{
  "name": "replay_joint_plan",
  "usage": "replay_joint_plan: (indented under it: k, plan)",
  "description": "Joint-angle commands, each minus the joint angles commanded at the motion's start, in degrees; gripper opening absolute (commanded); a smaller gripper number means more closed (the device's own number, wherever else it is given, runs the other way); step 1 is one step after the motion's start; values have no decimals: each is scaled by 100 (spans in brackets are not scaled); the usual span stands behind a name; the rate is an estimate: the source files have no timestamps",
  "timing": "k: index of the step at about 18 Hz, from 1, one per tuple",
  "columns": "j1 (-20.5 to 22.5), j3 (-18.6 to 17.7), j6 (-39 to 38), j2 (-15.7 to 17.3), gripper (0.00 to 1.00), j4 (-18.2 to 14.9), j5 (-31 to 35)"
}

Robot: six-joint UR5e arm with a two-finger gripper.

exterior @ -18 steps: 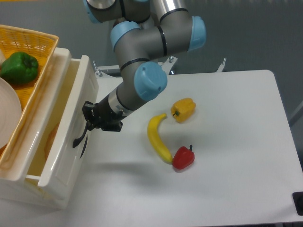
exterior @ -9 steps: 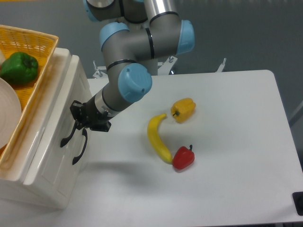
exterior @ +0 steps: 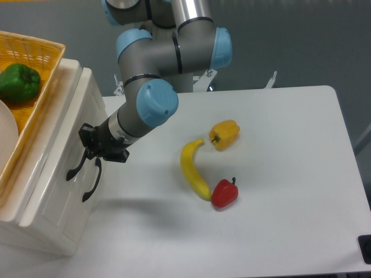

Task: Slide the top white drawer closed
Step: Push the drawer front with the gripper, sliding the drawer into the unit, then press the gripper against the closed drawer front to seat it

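**Gripper pressed to the drawer front**

The top white drawer [exterior: 58, 150] is seen pushed in, its front level with the cabinet face at the table's left edge. The gripper [exterior: 88, 152] is set against that front, by its black handle [exterior: 75, 168]; the jaws are shut. One banana [exterior: 193, 169], one yellow pepper [exterior: 225, 134] and one red pepper [exterior: 224, 193] are counted on the table [exterior: 290, 174]; one green pepper [exterior: 18, 83] is seen in the single yellow basket [exterior: 32, 55].

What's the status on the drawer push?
Claw against top white drawer front by handle, jaws shut. Drawer looks flush, closed. Nothing in the way.

A white table [exterior: 290, 174] carries a banana [exterior: 193, 170], yellow pepper [exterior: 225, 134], red pepper [exterior: 224, 193] and white drawer cabinet [exterior: 55, 197]
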Motion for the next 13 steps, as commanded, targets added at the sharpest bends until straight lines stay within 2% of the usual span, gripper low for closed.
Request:
replay_joint_plan:
  k: [7,10,13]
  plan:
    - [527,105,9,26,11,149,53]
    - [545,263,-87,44,12,150,0]
    - [414,255,-246,61,11,149,-26]
